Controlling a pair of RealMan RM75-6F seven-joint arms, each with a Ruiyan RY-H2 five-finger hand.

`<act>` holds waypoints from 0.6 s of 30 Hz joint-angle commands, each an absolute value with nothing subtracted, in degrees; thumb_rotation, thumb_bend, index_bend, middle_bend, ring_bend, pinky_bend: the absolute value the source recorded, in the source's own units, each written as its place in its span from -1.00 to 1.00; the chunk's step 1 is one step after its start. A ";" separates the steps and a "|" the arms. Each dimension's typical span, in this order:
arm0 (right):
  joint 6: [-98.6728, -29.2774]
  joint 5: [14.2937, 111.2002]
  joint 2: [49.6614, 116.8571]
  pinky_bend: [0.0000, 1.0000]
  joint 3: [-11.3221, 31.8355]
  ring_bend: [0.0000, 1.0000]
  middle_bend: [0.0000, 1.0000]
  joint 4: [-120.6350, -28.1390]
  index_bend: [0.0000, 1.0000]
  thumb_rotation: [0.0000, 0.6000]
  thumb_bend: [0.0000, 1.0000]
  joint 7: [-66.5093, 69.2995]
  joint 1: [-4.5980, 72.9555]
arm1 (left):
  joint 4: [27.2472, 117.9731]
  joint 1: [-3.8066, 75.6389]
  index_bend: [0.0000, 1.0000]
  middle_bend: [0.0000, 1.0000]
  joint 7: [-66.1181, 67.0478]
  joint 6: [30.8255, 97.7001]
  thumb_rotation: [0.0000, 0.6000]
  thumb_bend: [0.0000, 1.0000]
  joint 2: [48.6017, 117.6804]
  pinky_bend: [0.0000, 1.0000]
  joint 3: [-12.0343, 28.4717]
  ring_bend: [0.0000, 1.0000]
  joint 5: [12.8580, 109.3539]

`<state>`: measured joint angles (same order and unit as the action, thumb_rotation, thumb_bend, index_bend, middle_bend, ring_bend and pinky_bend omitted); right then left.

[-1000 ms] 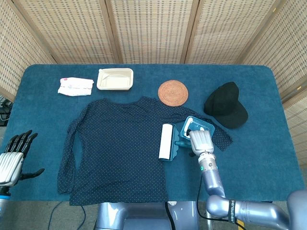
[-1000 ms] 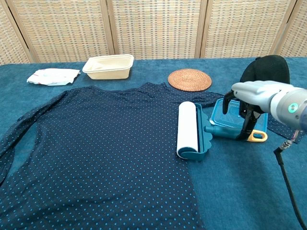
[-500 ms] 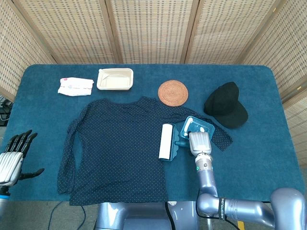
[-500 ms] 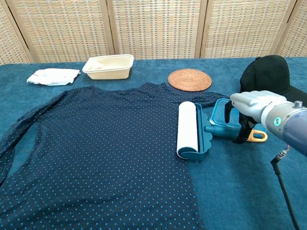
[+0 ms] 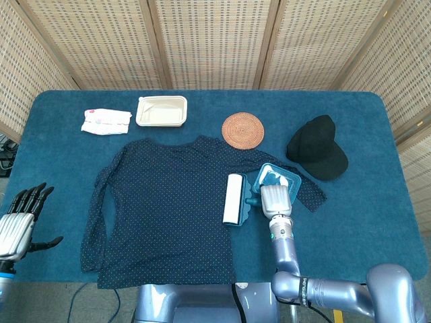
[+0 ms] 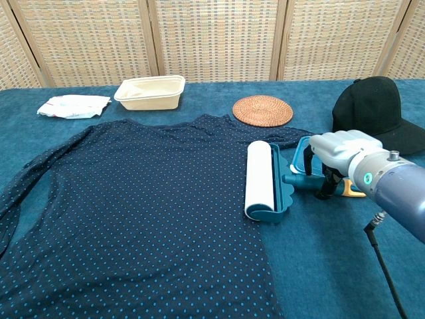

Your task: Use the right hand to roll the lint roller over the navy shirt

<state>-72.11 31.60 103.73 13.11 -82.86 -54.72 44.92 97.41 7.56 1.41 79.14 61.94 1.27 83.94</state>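
The navy dotted shirt lies spread flat on the blue table. The lint roller lies on the shirt's right edge, its white roll in a teal cradle and its teal handle pointing right. My right hand grips that handle, fingers hanging down on both sides of it. My left hand stays at the table's left edge, fingers spread and holding nothing.
A black cap lies right of the roller. A woven coaster, a beige tray and a white packet sit behind the shirt.
My right hand has dropped lower over the handle. The roller, shirt and left hand have not moved.
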 commanded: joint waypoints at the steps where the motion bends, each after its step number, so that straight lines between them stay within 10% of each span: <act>1: -71.95 31.56 104.09 1.00 13.01 1.00 1.00 -82.23 0.05 1.00 0.09 -55.00 44.94 | 97.42 7.58 -1.00 -1.00 1.35 79.15 1.00 -1.00 61.92 -1.00 1.30 -1.00 83.87; 7: -72.82 33.60 103.22 1.00 12.27 1.00 1.00 -83.52 0.37 1.00 0.42 -55.13 44.48 | 97.33 7.63 -1.00 -1.00 0.77 79.04 1.00 -1.00 61.77 -1.00 1.21 -1.00 83.97; 18: -75.63 38.79 97.78 1.00 12.43 1.00 1.00 -94.45 0.36 1.00 0.62 -63.39 47.86 | 97.35 7.99 -1.00 -1.00 -1.53 78.42 1.00 -1.00 61.10 -1.00 1.06 -1.00 84.36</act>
